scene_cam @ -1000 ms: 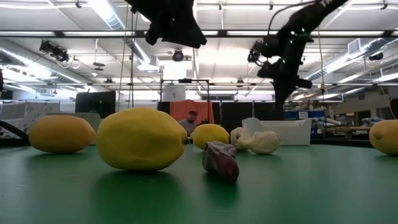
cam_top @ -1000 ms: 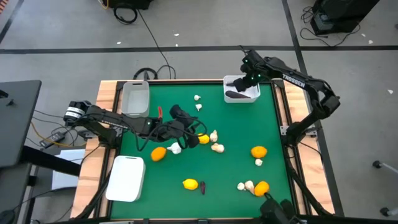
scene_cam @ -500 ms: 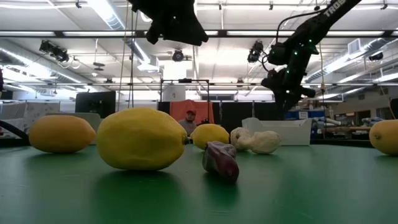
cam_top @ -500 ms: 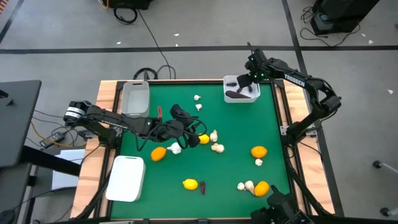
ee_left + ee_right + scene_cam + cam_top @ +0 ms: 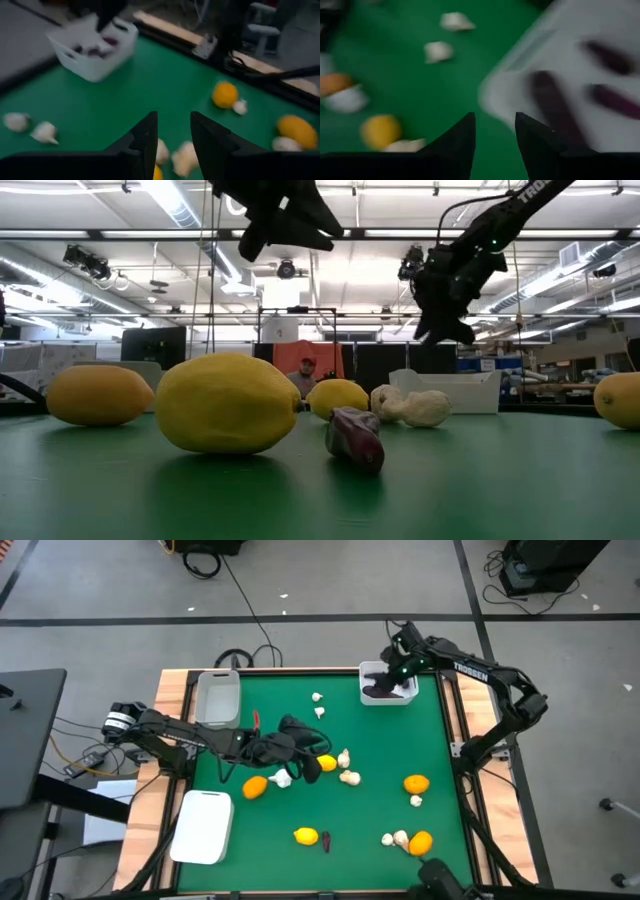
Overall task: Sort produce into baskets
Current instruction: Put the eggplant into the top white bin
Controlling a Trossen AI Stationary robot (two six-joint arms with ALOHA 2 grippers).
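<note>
My left gripper (image 5: 305,755) (image 5: 174,131) hangs slightly open and empty over the table's middle, above a yellow fruit (image 5: 327,763) and garlic bulbs (image 5: 282,778). My right gripper (image 5: 384,680) (image 5: 495,131) is open and empty above the left rim of the far white basket (image 5: 388,686), which holds dark purple eggplant pieces (image 5: 552,107). A greyish basket (image 5: 218,698) stands at the far left and a white basket (image 5: 203,825) at the near left. An orange fruit (image 5: 255,787) lies near my left gripper.
Loose on the green mat: garlic (image 5: 317,698) at the far middle, an orange (image 5: 416,783) with garlic at the right, a lemon (image 5: 306,835) and an eggplant piece (image 5: 326,839) near the front, and an orange (image 5: 421,842) with garlic at the front right.
My right gripper has kept its height over the far white basket and swung toward the table's left, turning as it went. My left gripper has shifted slightly toward the near right and tipped. No produce has moved.
</note>
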